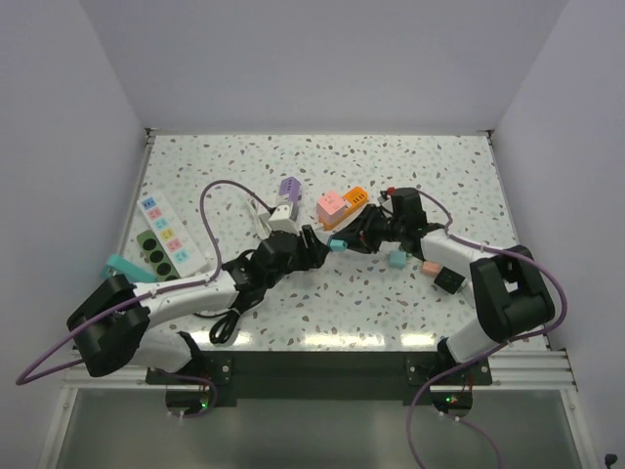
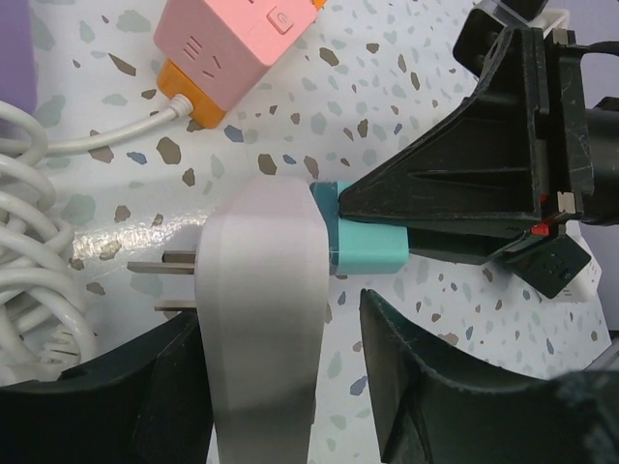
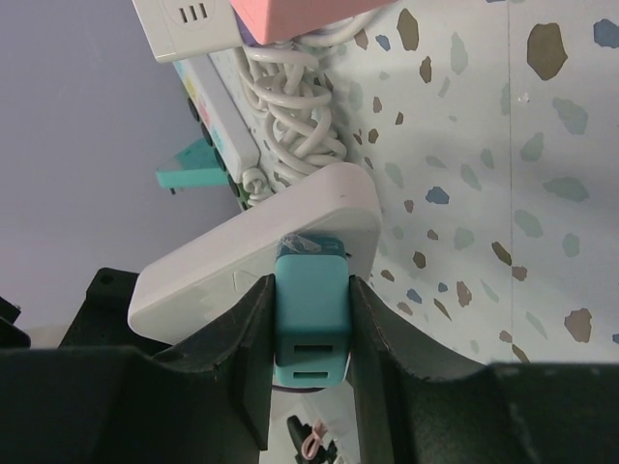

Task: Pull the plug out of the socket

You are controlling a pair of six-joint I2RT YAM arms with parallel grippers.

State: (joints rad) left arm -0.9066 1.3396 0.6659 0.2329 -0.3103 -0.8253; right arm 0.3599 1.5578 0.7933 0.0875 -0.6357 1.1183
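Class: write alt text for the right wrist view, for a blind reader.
The right gripper is shut on a teal plug that sits against a white socket adapter. Behind them, a coiled white cable lies on the speckled table.

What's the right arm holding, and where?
The teal plug, clamped across its two sides by the right gripper; its far end meets the white socket.

a robot lab cell: plain white walls (image 1: pixel 322 59) enclosing a speckled table (image 1: pixel 439 166).
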